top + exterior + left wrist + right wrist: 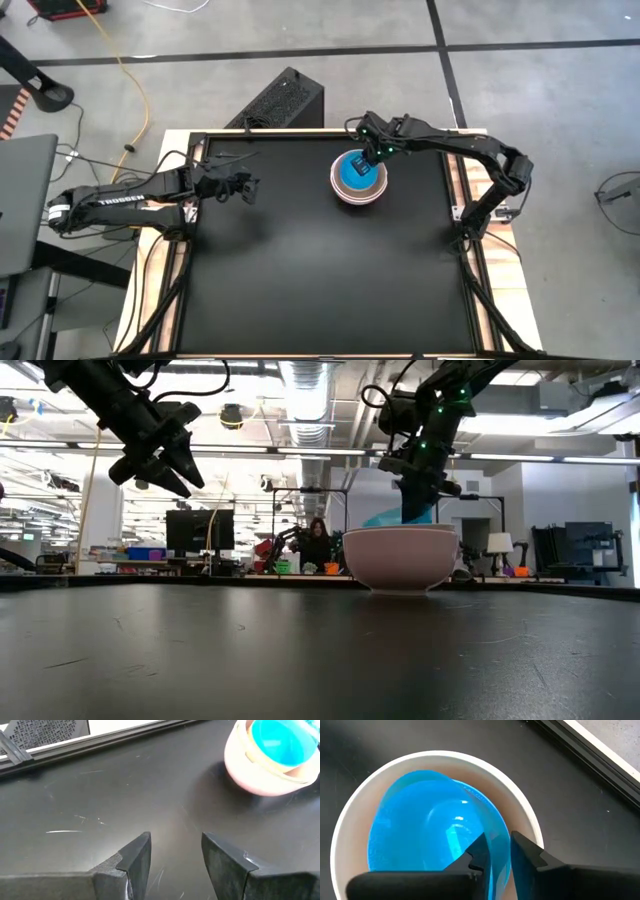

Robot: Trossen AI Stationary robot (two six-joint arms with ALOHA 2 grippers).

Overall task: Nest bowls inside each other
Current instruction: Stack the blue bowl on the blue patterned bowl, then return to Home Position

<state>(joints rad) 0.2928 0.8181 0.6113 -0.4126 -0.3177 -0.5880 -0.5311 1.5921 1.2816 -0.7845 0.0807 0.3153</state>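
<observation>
A nested stack of bowls stands on the black table (300, 280), right of centre toward the far edge. The outermost is pink (400, 560), a beige one (245, 750) sits inside it, and a bright blue bowl (420, 825) lies innermost. In the low view the blue bowl (395, 516) sits tilted, its raised side under my right gripper. My right gripper (497, 852) points down over the stack's far-right rim, open, with one finger inside the blue bowl's rim (501, 845) and one outside. My left gripper (250, 188) hangs open above the table's far left.
A dark perforated box (280, 100) lies beyond the table's far edge. The table's raised frame (590, 755) runs close behind the stack. Bare black tabletop stretches across the near half and between the two arms.
</observation>
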